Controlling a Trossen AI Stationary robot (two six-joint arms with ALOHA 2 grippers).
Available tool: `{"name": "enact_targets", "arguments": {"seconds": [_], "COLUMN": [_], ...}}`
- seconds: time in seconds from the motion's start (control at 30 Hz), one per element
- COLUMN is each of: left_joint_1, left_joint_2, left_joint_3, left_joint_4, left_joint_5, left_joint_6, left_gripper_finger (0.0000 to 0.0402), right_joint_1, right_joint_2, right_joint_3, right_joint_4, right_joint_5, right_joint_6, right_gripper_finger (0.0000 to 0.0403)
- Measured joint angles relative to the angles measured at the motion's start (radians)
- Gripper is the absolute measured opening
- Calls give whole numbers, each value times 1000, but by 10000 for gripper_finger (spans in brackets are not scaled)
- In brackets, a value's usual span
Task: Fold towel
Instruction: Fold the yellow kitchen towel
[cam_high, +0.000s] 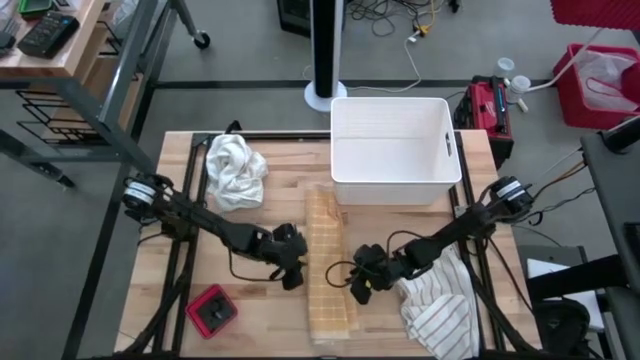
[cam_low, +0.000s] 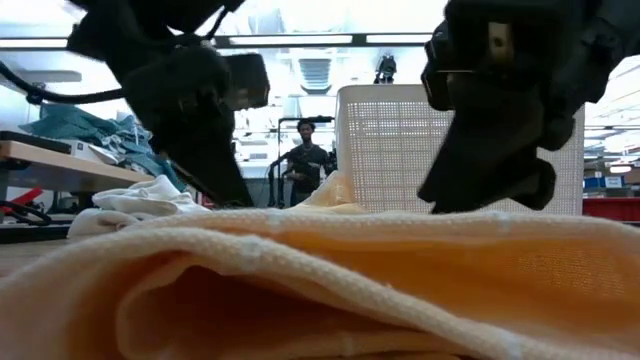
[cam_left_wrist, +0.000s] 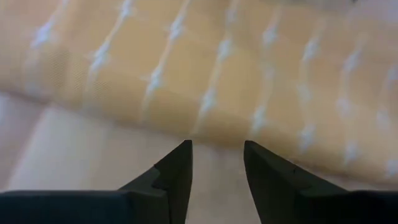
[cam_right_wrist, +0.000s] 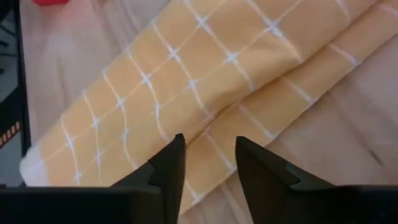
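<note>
We see the yellow checked towel (cam_high: 330, 270) already folded into a long narrow strip at the middle of the wooden surface (cam_high: 260, 310). Our left gripper (cam_high: 293, 277) and right gripper (cam_high: 358, 288) flank it, fingers slightly spread, holding nothing. Folding it crosswise likely remains.

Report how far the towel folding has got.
Done: the yellow towel already lies as a long narrow folded strip in the middle of the table. In hand: the left claw and right claw flank it, both open, gripping nothing. Left: folding the strip shorter.
</note>
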Motion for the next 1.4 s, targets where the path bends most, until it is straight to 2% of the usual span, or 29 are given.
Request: {"name": "enact_targets", "arguments": {"seconds": [0.13,0.37,0.8,0.9,1.03,1.07,1.4], "left_joint_1": [-5,-5,-5,-6,-6,-6,-9], "left_joint_2": [12,-2,-3,-2,-2,-2,-2], "left_joint_3": [-62,-69,-69,-69,-69,-69,-69], "left_joint_4": [161,157,157,158,156,157,155], "left_joint_5": [-12,-12,-14,-15,-16,-16,-17], "left_joint_6": [-18,-30,-32,-34,-35,-37,-42], "left_gripper_finger": [129,119,102,97,91,89,77], "right_joint_1": [-22,-44,-75,-78,-79,-79,-71], "right_joint_2": [15,62,144,143,135,135,60], "right_joint_3": [0,1,68,73,75,77,88], "right_joint_4": [9,138,145,147,146,146,94], "right_joint_5": [-26,-90,-104,-88,-79,-79,-105], "right_joint_6": [1,-8,-52,-71,-93,-100,-120], "right_gripper_finger": [156,160,156,124,26,14,1]}}
